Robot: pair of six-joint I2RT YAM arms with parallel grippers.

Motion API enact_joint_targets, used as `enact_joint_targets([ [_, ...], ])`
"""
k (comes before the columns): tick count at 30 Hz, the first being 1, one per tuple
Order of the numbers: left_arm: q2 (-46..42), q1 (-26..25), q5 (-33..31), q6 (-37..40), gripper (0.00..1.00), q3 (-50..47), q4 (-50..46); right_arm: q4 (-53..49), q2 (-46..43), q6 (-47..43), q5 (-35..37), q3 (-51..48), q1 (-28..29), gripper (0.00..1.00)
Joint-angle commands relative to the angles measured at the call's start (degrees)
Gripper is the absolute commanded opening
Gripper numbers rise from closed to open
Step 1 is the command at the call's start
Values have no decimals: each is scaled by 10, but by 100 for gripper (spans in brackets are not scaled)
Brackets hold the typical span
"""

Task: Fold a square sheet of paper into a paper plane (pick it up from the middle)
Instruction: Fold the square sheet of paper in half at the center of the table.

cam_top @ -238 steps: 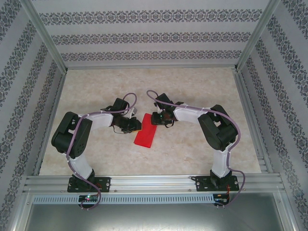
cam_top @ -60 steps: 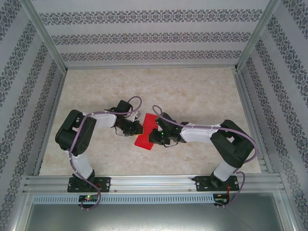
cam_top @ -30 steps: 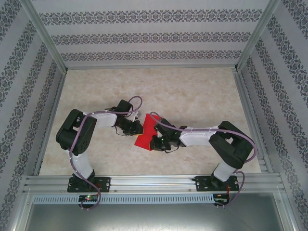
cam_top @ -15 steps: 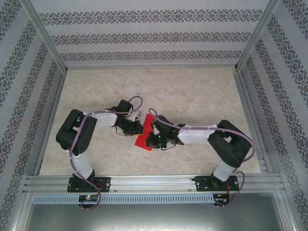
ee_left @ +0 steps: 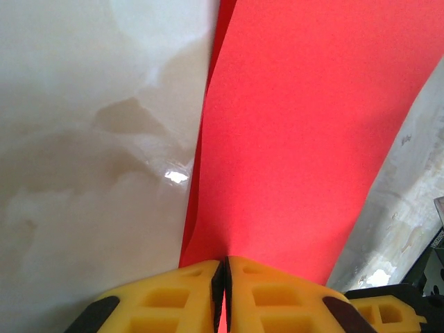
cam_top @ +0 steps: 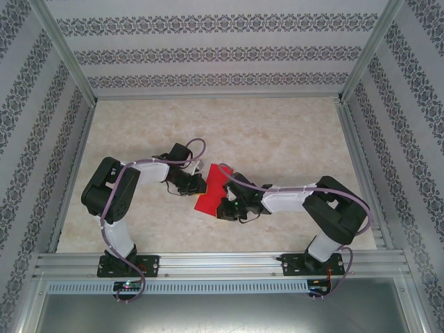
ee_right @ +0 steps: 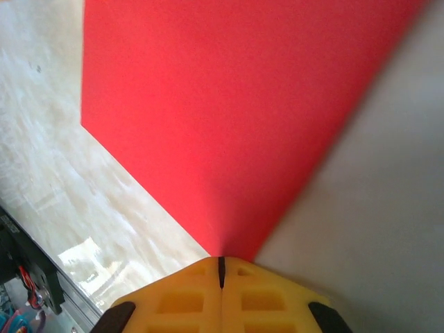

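Paper sheet (cam_top: 210, 191): folding step, apparently; left tool (ee_left: 225, 267) and right tool (ee_right: 221, 267) each clamped on it. Next, you likely align edges.

Seen from above, the red paper sheet (cam_top: 210, 189) lies mid-table, hemmed in by the left gripper (cam_top: 198, 184) pinching it at 9 o'clock and the right gripper (cam_top: 225, 207) pinching it at 5 o'clock. From 10 through 2 o'clock the marble-look table (cam_top: 277, 132) lies bare up to the wallpapered walls (cam_top: 208, 52). At 6 o'clock, bare tabletop runs to the aluminium rail (cam_top: 222, 263).
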Motion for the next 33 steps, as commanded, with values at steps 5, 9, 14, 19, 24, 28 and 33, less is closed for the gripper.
enact_joint_targets([
  [5,80,-19,-139,30,16,-23,-19,39,-31,34,-35,-44,-40,5],
  [9,68,-22,-151,31,16,-22,-26,112,-56,67,-43,-13,-62,5],
  [14,65,-27,-166,33,16,-19,-33,133,-25,67,-29,5,-86,5],
  [19,61,-32,-178,35,16,-19,-34,145,22,42,-9,15,-108,5],
  [24,53,-35,-216,45,16,-23,-41,107,48,-6,12,28,-128,5],
  [28,49,-36,-230,48,17,-31,-38,80,52,-32,38,21,-145,6],
  [33,51,-36,-251,51,16,-32,-42,23,28,-63,70,11,-169,5],
])
